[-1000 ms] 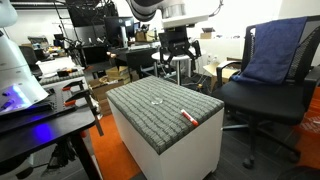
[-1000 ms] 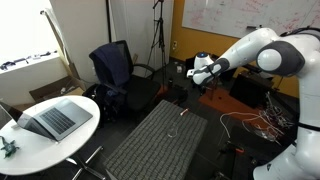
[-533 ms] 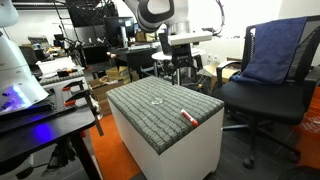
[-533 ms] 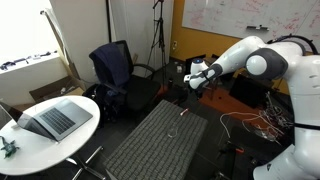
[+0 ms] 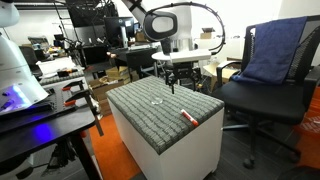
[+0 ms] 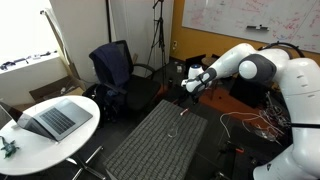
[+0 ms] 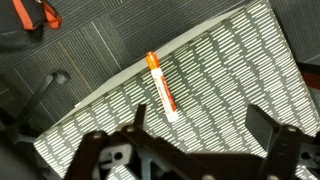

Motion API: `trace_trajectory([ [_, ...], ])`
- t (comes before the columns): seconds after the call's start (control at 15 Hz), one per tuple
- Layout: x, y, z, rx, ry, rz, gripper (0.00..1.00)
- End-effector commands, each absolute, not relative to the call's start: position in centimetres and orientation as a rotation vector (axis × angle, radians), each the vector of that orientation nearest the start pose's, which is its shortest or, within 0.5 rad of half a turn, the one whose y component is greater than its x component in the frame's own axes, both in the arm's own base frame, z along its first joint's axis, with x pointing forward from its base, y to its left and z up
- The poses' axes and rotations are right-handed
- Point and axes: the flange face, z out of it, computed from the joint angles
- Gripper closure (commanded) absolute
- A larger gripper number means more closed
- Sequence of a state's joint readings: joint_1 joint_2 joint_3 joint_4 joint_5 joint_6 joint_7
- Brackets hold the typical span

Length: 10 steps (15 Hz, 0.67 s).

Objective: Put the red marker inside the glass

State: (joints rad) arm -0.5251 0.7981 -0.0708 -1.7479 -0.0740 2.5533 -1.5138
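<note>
Gripper (image 5: 173,80) has dropped closer to the table (image 5: 140,112), jaws wide and empty, red marker (image 7: 160,87) below, grasp next.

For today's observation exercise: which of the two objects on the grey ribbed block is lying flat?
The red marker, lying flat near the edge of the block. The glass stands rim-up nearer the middle and shows only as a faint circle.
</note>
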Motion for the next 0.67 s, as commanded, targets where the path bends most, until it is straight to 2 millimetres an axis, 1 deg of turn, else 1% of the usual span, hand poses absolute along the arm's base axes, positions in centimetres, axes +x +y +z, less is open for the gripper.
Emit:
trace_trajectory([
  [0.0,55.2,-37.5,10.2,-2.833,-1.511,0.0,0.0],
  [0.33,54.8,-38.6,8.4,-2.854,-1.501,0.027,0.0],
  [0.6,55.3,-39.3,7.3,-2.846,-1.518,0.099,0.0],
])
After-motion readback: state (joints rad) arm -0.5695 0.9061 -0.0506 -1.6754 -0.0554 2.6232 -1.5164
